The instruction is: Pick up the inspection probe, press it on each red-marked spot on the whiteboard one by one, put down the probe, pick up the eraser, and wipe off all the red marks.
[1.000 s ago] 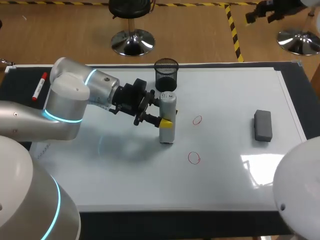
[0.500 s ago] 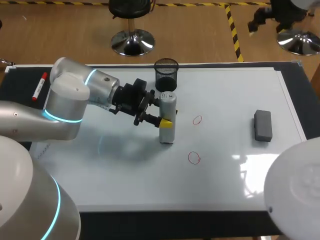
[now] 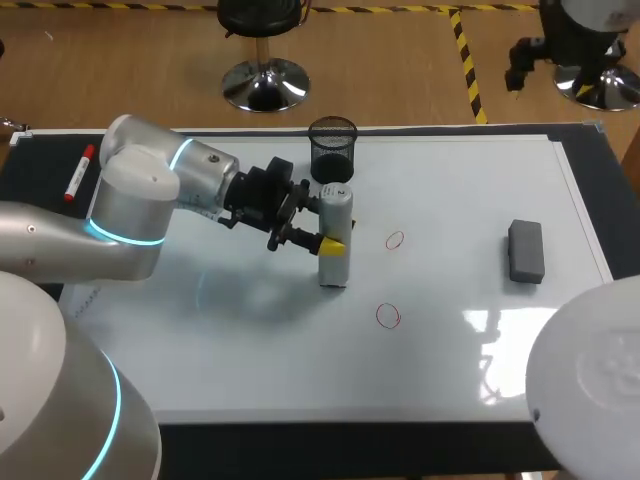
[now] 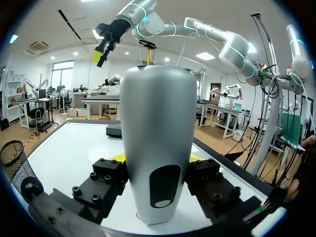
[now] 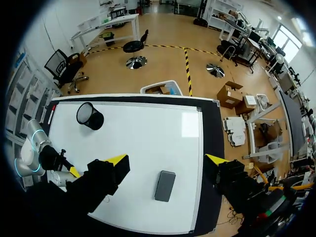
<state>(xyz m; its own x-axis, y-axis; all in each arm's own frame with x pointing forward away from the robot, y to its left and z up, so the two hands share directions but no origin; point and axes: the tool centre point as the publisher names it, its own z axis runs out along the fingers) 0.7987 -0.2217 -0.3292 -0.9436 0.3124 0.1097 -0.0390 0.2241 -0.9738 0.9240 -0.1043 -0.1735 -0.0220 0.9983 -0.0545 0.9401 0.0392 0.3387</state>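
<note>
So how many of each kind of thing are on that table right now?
Silver probe: 1
Grey eraser: 1
Black mesh cup: 1
Red marker pen: 1
Red marks drawn on the board: 2
Total: 6

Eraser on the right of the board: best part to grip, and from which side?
Take the eraser across its two long sides, at mid-length, coming straight down from above. It lies flat on the whiteboard, bare board all round, so a top approach should reach both flanks. The right gripper hangs open over the board; the left gripper is shut on the inspection probe.
</note>
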